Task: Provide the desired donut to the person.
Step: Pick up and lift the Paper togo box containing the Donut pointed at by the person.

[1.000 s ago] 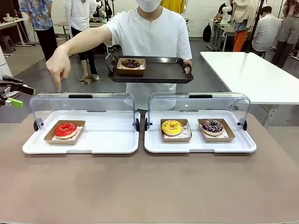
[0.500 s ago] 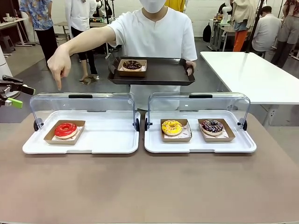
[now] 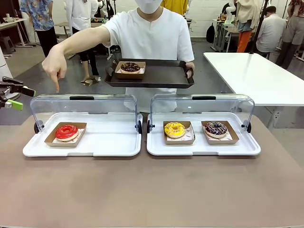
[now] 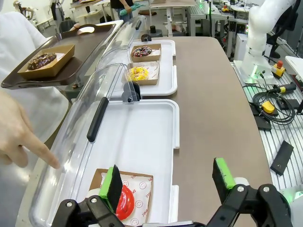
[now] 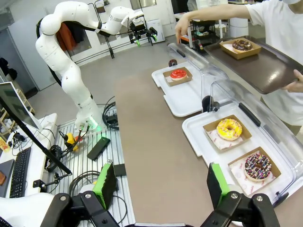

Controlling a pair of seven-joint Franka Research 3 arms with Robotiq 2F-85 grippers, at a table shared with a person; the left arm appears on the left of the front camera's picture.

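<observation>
Red donut (image 3: 67, 131): lies flat in brown card tray (image 3: 52, 138) at left end of left display case (image 3: 109, 142), lid raised. Notes slight leftward drift of person's pointing hand (image 3: 55, 66), still aimed down over that case; reads as request unchanged, pick not begun. Shows no long axis: round, hole upward. Finds left gripper (image 4: 168, 182) and right gripper (image 5: 160, 184) spread wide, empty.
</observation>
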